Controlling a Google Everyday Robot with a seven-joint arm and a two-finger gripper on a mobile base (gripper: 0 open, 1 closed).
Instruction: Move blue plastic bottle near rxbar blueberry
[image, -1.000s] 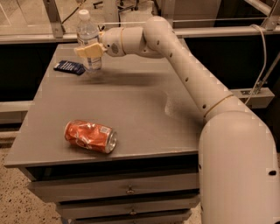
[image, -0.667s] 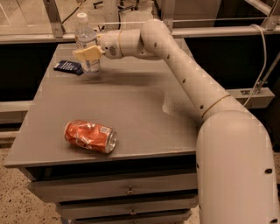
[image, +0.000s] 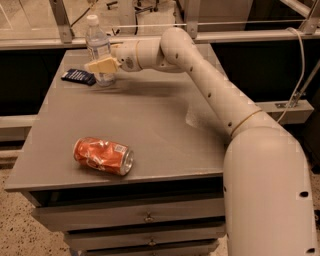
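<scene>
The blue plastic bottle (image: 97, 44), clear with a white cap, stands upright at the far left of the grey table (image: 150, 120). My gripper (image: 103, 65) reaches in from the right and is open around the bottle's lower half; a tan finger (image: 101, 65) lies across its front. The bottle's base is at or just above the table top. The rxbar blueberry (image: 78, 76), a flat dark navy wrapper, lies on the table just left of the bottle's base, almost touching it.
A crushed orange can (image: 103, 155) lies on its side near the table's front left edge. My white arm (image: 210, 95) spans the table's right side. Drawers (image: 145, 217) sit below the table top. A metal rail (image: 200, 36) runs behind the table.
The gripper has carried the bottle a little to the left and downward, closer to the bar. The can and the bar have not moved.
</scene>
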